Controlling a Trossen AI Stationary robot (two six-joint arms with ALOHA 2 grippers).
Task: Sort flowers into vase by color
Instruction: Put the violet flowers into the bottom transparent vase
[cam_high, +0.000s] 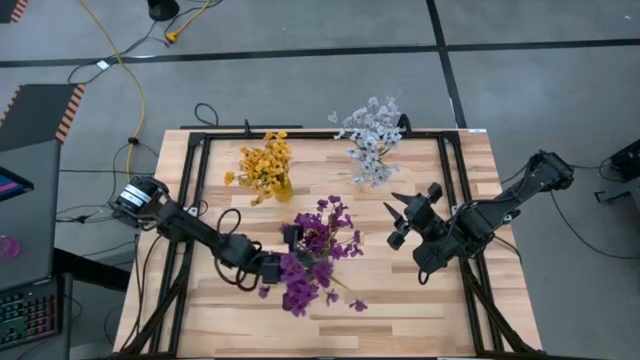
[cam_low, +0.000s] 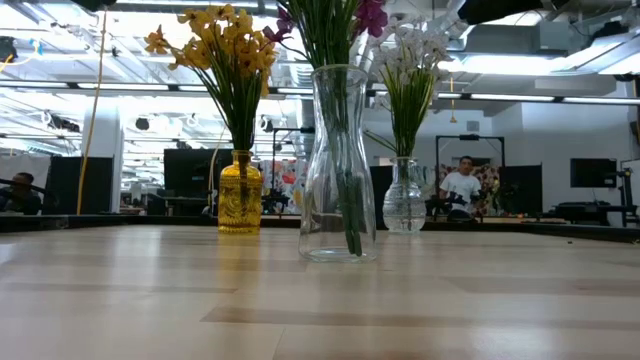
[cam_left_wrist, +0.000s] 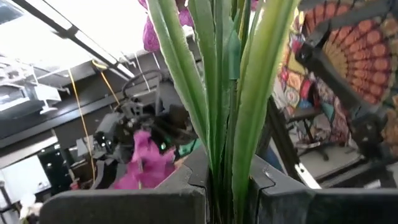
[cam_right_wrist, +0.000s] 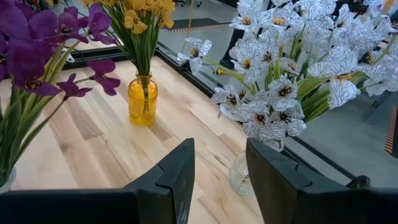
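1. One purple flower bunch (cam_left_wrist: 230, 93) is clamped by the left gripper (cam_high: 268, 268), stems already within the clear vase (cam_low: 338, 165).
2. The right gripper (cam_right_wrist: 219, 163) is held released beside the white flowers (cam_high: 370, 138).
3. Release and withdrawal are judged next.

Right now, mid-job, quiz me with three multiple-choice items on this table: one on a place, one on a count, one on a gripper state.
1. Where are the yellow flowers?
A. In the amber vase
B. Loose on the table
C. In the right gripper

2. How many vases stand on the table?
A. Two
B. Three
C. Four

3. What is the left gripper doing?
A. Hanging open
B. Shut on green stems of purple flowers
C. Holding white flowers

Answers: 1 A, their stems drop into the amber glass. 2 B, the low view shows the amber vase, a tall clear vase and a small clear one. 3 B, the left wrist view shows stems clamped between the fingers.
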